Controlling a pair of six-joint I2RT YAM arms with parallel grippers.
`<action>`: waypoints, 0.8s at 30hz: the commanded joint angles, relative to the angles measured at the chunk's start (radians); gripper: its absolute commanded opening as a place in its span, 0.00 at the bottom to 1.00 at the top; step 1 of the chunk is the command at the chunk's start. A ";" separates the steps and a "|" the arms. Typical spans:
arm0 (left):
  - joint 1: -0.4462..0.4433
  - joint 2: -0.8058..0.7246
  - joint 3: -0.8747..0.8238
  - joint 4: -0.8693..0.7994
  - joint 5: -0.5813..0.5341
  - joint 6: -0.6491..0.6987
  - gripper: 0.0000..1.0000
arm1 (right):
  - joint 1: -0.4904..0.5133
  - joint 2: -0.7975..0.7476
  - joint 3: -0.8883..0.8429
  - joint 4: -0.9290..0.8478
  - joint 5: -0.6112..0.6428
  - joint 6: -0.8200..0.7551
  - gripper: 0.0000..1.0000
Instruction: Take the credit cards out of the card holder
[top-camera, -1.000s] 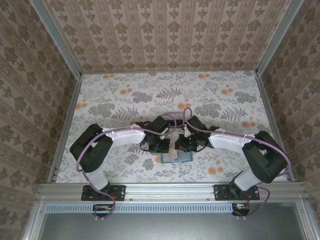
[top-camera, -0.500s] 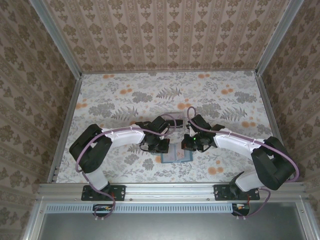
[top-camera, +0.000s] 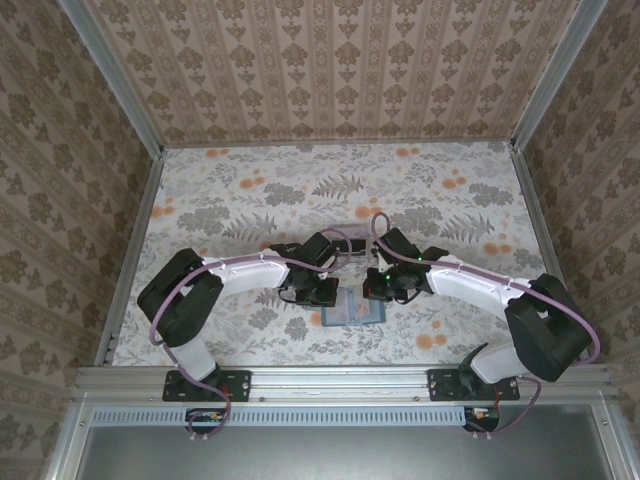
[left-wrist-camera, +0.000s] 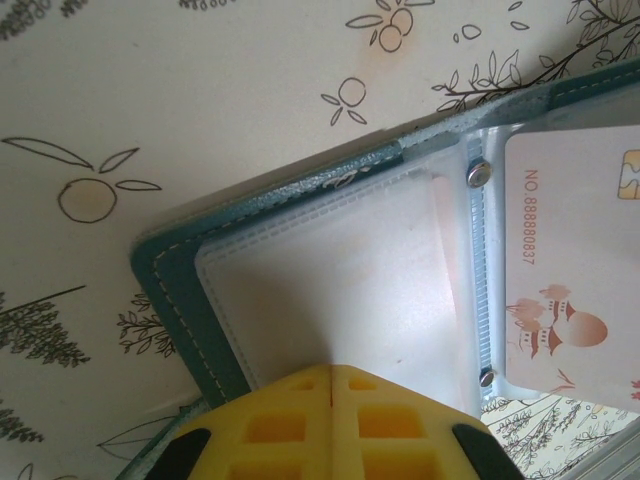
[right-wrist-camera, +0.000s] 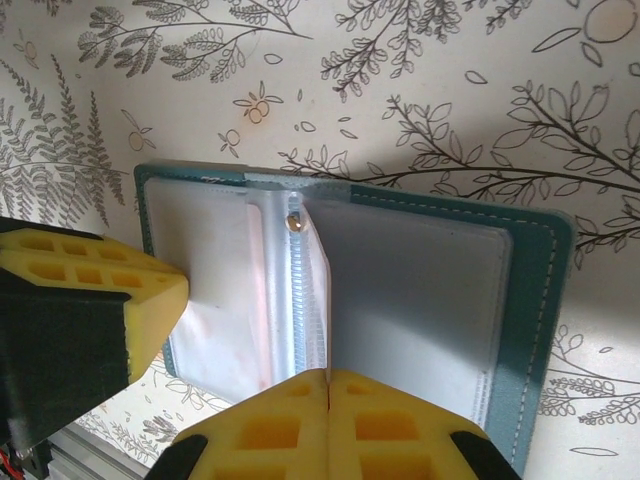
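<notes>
The teal card holder (top-camera: 355, 316) lies open on the floral table, close to the front edge. My left gripper (top-camera: 332, 298) is shut, its yellow tips (left-wrist-camera: 330, 368) resting on the clear sleeve of the holder's left panel (left-wrist-camera: 165, 290). My right gripper (right-wrist-camera: 327, 375) is shut on the edge of a pale credit card (right-wrist-camera: 322, 290) that stands up from the spine. That card (left-wrist-camera: 578, 250) carries a printed number and a small picture. The holder's right panel (right-wrist-camera: 540, 300) lies flat, and my left fingers (right-wrist-camera: 90, 295) sit at its left. Seen from above, the right gripper (top-camera: 372, 292) is over the holder.
A clear plastic tray (top-camera: 350, 241) sits just behind the two wrists, partly hidden by them. The metal front rail (top-camera: 340, 378) runs right below the holder. Patterned walls close the table on three sides, with open tabletop (top-camera: 330, 185) beyond the arms.
The right arm has swung its elbow outward and its gripper has shifted slightly back and right over the holder. The left arm has stayed in place.
</notes>
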 joint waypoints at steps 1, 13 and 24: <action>0.002 -0.004 -0.023 -0.025 -0.014 0.004 0.03 | 0.014 0.015 0.029 -0.057 0.047 0.022 0.06; 0.002 -0.012 -0.022 -0.025 -0.015 0.002 0.03 | 0.054 0.036 0.048 -0.033 0.010 0.066 0.16; 0.000 -0.034 -0.011 -0.041 -0.023 0.008 0.03 | 0.066 0.034 0.050 -0.026 -0.026 0.083 0.11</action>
